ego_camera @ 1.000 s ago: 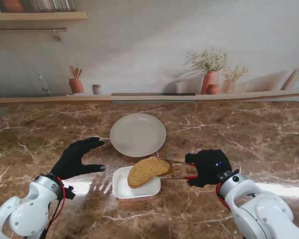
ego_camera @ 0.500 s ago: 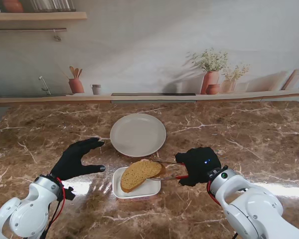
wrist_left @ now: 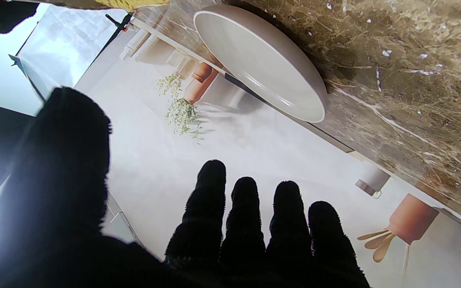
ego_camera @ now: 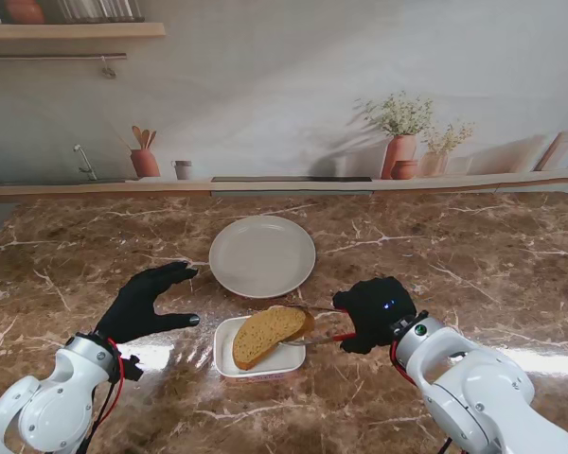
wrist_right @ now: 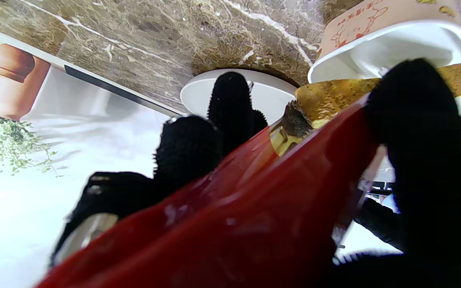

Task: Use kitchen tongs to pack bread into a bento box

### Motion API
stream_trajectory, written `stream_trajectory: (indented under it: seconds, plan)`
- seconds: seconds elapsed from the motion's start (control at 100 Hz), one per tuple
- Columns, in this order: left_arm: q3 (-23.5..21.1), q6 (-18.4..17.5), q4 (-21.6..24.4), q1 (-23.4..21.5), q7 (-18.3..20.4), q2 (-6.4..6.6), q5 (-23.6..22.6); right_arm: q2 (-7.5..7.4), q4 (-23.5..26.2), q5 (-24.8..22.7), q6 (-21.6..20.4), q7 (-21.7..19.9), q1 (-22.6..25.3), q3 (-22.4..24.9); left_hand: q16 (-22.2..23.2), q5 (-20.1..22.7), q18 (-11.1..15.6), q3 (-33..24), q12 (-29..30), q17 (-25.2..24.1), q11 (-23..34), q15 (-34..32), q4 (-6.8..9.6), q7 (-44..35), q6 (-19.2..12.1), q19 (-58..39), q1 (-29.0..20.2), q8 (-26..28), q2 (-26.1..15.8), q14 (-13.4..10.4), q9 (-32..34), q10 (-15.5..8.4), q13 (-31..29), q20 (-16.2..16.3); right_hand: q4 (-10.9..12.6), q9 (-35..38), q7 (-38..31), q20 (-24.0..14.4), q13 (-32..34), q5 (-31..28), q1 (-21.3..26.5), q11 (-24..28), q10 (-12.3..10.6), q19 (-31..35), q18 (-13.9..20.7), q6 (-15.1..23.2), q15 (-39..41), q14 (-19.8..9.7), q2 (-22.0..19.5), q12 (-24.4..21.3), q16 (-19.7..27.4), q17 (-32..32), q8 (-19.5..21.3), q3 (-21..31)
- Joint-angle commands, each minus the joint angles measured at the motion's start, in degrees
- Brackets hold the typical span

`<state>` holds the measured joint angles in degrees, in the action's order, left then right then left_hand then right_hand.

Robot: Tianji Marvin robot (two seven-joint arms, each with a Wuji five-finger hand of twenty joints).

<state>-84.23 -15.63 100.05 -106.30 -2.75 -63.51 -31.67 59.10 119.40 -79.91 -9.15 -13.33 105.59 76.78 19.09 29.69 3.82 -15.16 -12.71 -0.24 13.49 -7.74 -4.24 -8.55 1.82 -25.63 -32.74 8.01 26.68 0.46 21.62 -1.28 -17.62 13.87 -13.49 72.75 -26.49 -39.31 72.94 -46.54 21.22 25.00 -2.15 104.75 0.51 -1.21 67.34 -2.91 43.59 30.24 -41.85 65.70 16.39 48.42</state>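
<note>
Brown marble table (ego_camera: pixel 473 255), white-veined. Round white plate (ego_camera: pixel 262 255) mid-table, bare, farther from me than the bento box (ego_camera: pixel 229 358); also seen in the left wrist view (wrist_left: pixel 262 68) and, partly behind a fingertip, in the right wrist view (wrist_right: pixel 198 90). Along the far edge, a ledge with a terracotta pot of wooden utensils (ego_camera: pixel 144 159), a small grey cup (ego_camera: pixel 182 169), and two terracotta vases of dried flowers (ego_camera: pixel 400 151). High on the left wall, a shelf (ego_camera: pixel 71 30).

Bread slice (ego_camera: pixel 270 335) lying tilted across the white bento box, overhanging its rim on the right side, pinched at that end by the kitchen tongs (ego_camera: pixel 328 323). Red handle of the tongs filling much of the right wrist view (wrist_right: pixel 254 208), bread crust just past it (wrist_right: pixel 334 96).

Right hand (ego_camera: pixel 377 313) clenched around the tongs, just right of the box. Left hand (ego_camera: pixel 150 299) released, fingers spread, grasping nothing, palm down to the left of the box and apart from it.

On the box's outer wall, a pinkish label with red print and small drawings (wrist_right: pixel 358 20); characters too small and slanted to read.
</note>
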Motion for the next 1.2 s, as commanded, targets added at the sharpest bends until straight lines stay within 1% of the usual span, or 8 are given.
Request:
stream_trajectory:
  seconds: [0.0,0.22,0.3,0.33,0.38,0.45,0.75,1.19]
  plan:
    - [0.15,-0.07,-0.29,-0.4,-0.25,-0.16,-0.05,-0.21,0.53,-0.03,-0.08,-0.64,0.45,0.46,-0.7,-0.2,3.48,-1.59,0.3,0.05,-0.22,0.73,1.21,-0.01,-0.12,1.59,1.27,0.0,-0.42,-2.39,-0.7,-0.61,1.57,-0.75,7.45,0.37,-0.22,-1.84,2.96,-2.15,2.65,0.38,-1.69,6.89,9.87,2.51,2.71,-6.22,-3.13,-0.1,-1.94,3.11,1.13,7.59]
    - [0.18,-0.14,-0.36,-0.44,-0.33,-0.16,-0.09,-0.23,0.73,-0.13,-0.74,-0.86,0.57,1.09,-0.7,-0.21,3.48,-1.82,0.3,0.06,-0.22,0.73,1.15,0.0,-0.03,1.78,1.39,0.0,-0.28,-2.36,-0.7,-0.6,1.59,-0.86,7.6,-2.4,1.89,-1.73,2.97,0.87,1.87,0.75,-1.82,6.05,10.95,0.81,1.2,-6.8,-2.84,0.05,-1.63,3.06,1.4,-0.18]
    - [0.21,-0.16,-0.38,-0.44,-0.26,-0.15,-0.07,-0.24,0.84,-0.21,-0.83,-1.16,0.65,1.22,-0.72,-0.22,3.4,-1.89,0.3,0.05,-0.23,0.77,1.12,-0.01,-0.07,1.86,1.42,0.0,-0.22,-2.39,-0.71,-0.59,1.67,-0.9,8.17,-3.34,2.52,-1.68,3.02,1.62,2.48,0.95,-1.79,5.57,11.37,0.32,0.61,-7.05,-4.64,0.33,-1.67,3.02,1.77,-5.39]
    - [0.22,-0.16,-0.37,-0.45,-0.25,-0.15,-0.05,-0.24,0.87,-0.19,-0.86,-1.19,0.71,1.29,-0.72,-0.26,3.41,-1.9,0.31,0.05,-0.24,0.75,1.11,0.01,-0.13,1.88,1.46,0.0,-0.2,-2.38,-0.74,-0.61,1.63,-0.91,9.17,-3.61,2.73,-1.71,3.05,1.8,2.98,1.03,-1.8,5.56,11.38,0.21,0.39,-7.01,-6.58,0.45,-1.69,3.02,2.04,-9.95]
    - [0.23,-0.18,-0.39,-0.44,-0.26,-0.15,-0.06,-0.23,1.06,-0.24,-0.87,-1.38,0.89,1.48,-0.71,-0.17,3.43,-1.94,0.3,0.07,-0.23,0.74,1.08,-0.03,-0.08,1.91,1.49,0.01,-0.11,-2.36,-0.72,-0.57,1.61,-0.92,10.28,-4.58,3.17,-1.6,2.99,2.58,0.5,0.96,-1.8,5.19,11.46,0.02,-0.38,-6.99,-6.76,0.54,-1.46,2.98,2.12,-12.64]
    - [0.21,-0.22,-0.41,-0.39,-0.25,-0.14,-0.07,-0.22,1.38,-0.19,-1.03,-1.66,1.21,1.92,-0.7,-0.23,3.43,-1.98,0.29,0.08,-0.2,0.72,1.06,0.0,-0.06,1.93,1.54,0.0,-0.11,-2.39,-0.72,-0.6,1.6,-0.93,11.3,-5.49,3.65,-1.42,3.0,3.34,-2.02,0.93,-1.87,4.64,11.46,-0.19,-1.47,-6.88,-6.38,0.61,-1.19,2.9,2.25,-10.9]
    - [0.27,-0.57,-0.69,-0.12,-0.53,-0.17,-0.28,0.16,2.55,0.8,-0.18,-0.23,3.19,4.98,-0.68,-0.15,3.45,-2.15,0.25,0.1,-0.13,0.67,0.97,-0.03,-0.19,1.96,1.71,0.01,-0.05,-2.42,-0.69,-0.66,1.59,-0.94,11.05,-6.42,3.99,-1.26,2.84,3.79,-5.63,0.95,-1.93,4.03,11.4,-0.2,-2.47,-6.69,-6.8,0.71,-1.09,2.65,2.55,-9.16]
    - [0.8,-0.76,-0.85,0.18,-0.65,-0.17,-0.31,1.79,-7.07,9.69,14.01,10.28,3.3,8.2,-0.73,-0.24,3.41,-2.05,0.3,0.09,-0.22,0.71,0.99,0.06,-0.12,1.97,1.76,-0.03,-0.31,-2.47,-0.77,-0.73,1.66,-0.93,10.53,-6.08,3.55,-1.11,2.85,2.85,-5.4,1.17,-1.45,3.53,9.81,0.16,-2.96,-5.14,-6.14,0.56,-1.13,1.83,3.35,-7.82]
